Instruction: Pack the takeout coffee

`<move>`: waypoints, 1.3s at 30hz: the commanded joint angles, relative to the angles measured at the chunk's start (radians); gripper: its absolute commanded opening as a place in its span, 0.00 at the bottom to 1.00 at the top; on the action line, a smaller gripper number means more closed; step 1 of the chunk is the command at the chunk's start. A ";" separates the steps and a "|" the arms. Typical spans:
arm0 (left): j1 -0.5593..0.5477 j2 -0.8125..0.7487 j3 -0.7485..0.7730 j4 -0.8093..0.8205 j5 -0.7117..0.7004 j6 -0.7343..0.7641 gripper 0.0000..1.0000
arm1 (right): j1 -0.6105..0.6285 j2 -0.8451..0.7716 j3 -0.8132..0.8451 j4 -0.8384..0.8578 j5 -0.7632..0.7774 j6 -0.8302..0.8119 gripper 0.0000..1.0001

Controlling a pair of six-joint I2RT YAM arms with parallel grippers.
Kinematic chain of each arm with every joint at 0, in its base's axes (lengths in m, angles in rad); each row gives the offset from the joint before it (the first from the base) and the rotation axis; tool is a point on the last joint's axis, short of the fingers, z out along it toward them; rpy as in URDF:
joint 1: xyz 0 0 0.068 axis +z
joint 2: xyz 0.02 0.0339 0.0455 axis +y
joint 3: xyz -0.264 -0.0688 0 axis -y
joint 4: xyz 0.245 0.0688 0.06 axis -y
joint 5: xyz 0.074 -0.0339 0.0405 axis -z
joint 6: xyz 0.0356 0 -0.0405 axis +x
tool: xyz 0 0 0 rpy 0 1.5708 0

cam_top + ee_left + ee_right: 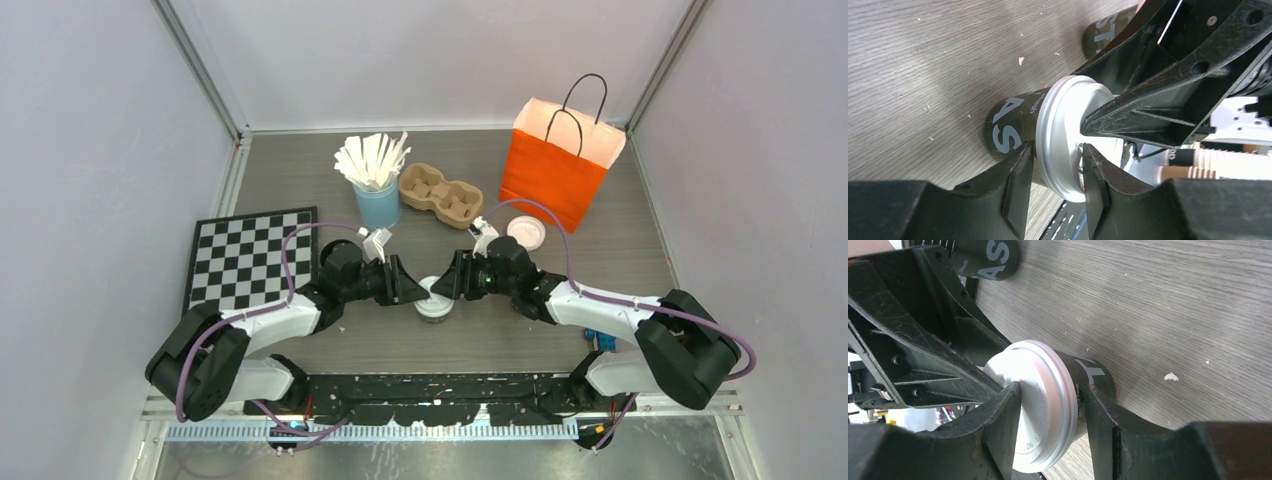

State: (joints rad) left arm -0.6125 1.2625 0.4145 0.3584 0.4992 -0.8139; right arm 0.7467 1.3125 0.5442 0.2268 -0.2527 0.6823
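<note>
A takeout coffee (433, 304), a dark cup with a white lid, stands on the table between my two arms. My left gripper (418, 290) reaches it from the left. In the left wrist view its fingers (1020, 175) straddle the lid (1063, 135), one under the rim against the cup wall (1008, 125), the other touching the lid's top. My right gripper (447, 288) holds the same cup (1090, 372) from the right, one finger on the lid (1045, 375) and one on the cup wall. Another dark cup (990, 260) stands beyond the left fingers. A dark cup (1103, 30) also shows behind my right gripper.
An orange paper bag (560, 165) stands open at the back right, with a round white lid (527, 230) on the table in front of it. A brown cardboard cup carrier (440, 193) and a light-blue cup of white sticks (377, 200) stand behind. A checkerboard mat (250, 255) lies left.
</note>
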 commanded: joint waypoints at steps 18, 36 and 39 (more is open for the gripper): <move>0.072 -0.205 0.056 -0.297 -0.057 0.133 0.57 | -0.041 0.025 0.008 -0.112 -0.126 -0.179 0.52; 0.079 -0.005 0.111 -0.227 0.170 0.187 0.57 | -0.050 0.049 0.089 -0.157 -0.193 -0.255 0.52; 0.079 0.033 0.105 -0.174 0.205 0.163 0.57 | -0.050 0.052 0.089 -0.154 -0.189 -0.259 0.52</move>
State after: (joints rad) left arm -0.5331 1.2499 0.5114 0.1230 0.6483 -0.6498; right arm 0.6964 1.3506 0.6247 0.1299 -0.4591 0.4671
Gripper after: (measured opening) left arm 0.574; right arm 0.522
